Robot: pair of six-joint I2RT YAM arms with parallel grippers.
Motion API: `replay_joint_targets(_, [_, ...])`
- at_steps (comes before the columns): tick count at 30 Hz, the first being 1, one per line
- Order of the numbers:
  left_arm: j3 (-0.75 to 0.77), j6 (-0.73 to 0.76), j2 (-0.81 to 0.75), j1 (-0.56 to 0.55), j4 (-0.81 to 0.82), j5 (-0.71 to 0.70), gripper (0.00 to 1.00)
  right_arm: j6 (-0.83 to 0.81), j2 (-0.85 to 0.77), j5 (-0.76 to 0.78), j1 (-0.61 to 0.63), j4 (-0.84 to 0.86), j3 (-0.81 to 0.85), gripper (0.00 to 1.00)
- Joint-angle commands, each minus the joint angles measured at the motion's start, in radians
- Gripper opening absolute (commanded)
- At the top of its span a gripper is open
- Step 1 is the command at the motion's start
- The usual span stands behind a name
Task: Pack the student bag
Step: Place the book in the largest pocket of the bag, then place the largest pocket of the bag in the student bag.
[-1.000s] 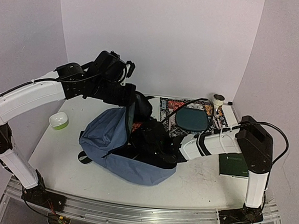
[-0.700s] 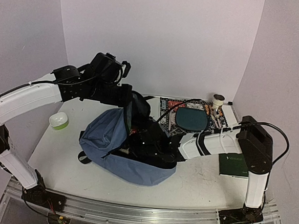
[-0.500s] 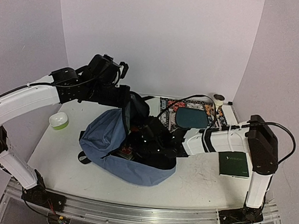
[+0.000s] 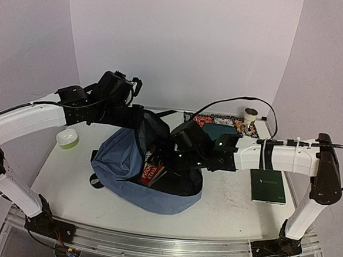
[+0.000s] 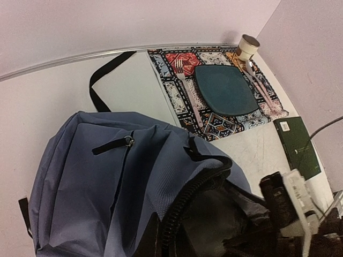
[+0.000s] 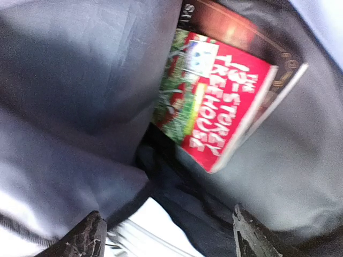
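White table top (image 4: 230,209), pale lilac walls on three sides.

Task item: student bag (image 4: 119,160), slate blue, lies directly under both grippers with its mouth open towards the right arm. Black strap trails out beyond it on the far side.

Left gripper (image 4: 142,119): jaws closed tight, pinching the upper rim of the bag mouth and holding it lifted off the table. The fingers themselves are not clear in the left wrist view, only the zip edge running up to them.

Right gripper (image 6: 171,243): jaws spread wide, nothing between them. Both fingertips (image 6: 88,241) sit at the bag mouth, pointing into the dark lining.

Ahead of the right fingertips, inside the bag: red paperback (image 6: 225,118), title reading "The 13-Storey Treehouse", lying tilted against the lining and apart from the fingers. A second book with a brown cover (image 6: 236,27) lies behind it, mostly covered.

Beyond the left gripper, towards the far right corner: patterned placemat (image 5: 171,91) with a dark teal flat item (image 5: 225,91) on it, a fork (image 5: 187,96) beside that, and a small cup (image 5: 246,47) at the mat's far edge.

Behind the right gripper, alongside its forearm: dark green notebook (image 4: 267,187), flat on the table.

To the left of the left gripper, well apart from the bag: small green and white dish (image 4: 68,138).
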Motion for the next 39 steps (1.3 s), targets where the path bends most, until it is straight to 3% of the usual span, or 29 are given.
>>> replay_joint_targets(1, [-0.048,0.042,-0.053,0.026,0.032,-0.035,0.0,-0.123,-0.094,0.066,-0.029,-0.197,0.003,0.83])
replay_joint_targets(7, [-0.103,0.062,-0.059,0.034,0.033,0.016,0.02,-0.198,-0.207,0.112,-0.14,-0.302,-0.053,0.86])
replay_joint_targets(17, [-0.074,0.068,-0.038,0.035,0.046,0.11,0.25,-0.31,-0.383,0.189,-0.47,-0.366,-0.272,0.97])
replay_joint_targets(21, [-0.06,0.076,-0.045,0.036,0.046,0.111,0.4,-0.357,-0.411,0.202,-0.613,-0.366,-0.341,0.98])
replay_joint_targets(31, [-0.006,0.118,-0.035,0.036,0.05,0.206,0.74,-0.494,-0.38,0.158,-0.937,-0.331,-0.408,0.98])
replay_joint_targets(39, [0.011,0.128,-0.084,0.036,0.052,0.197,0.92,-0.545,-0.259,0.1,-1.142,-0.26,-0.423,0.98])
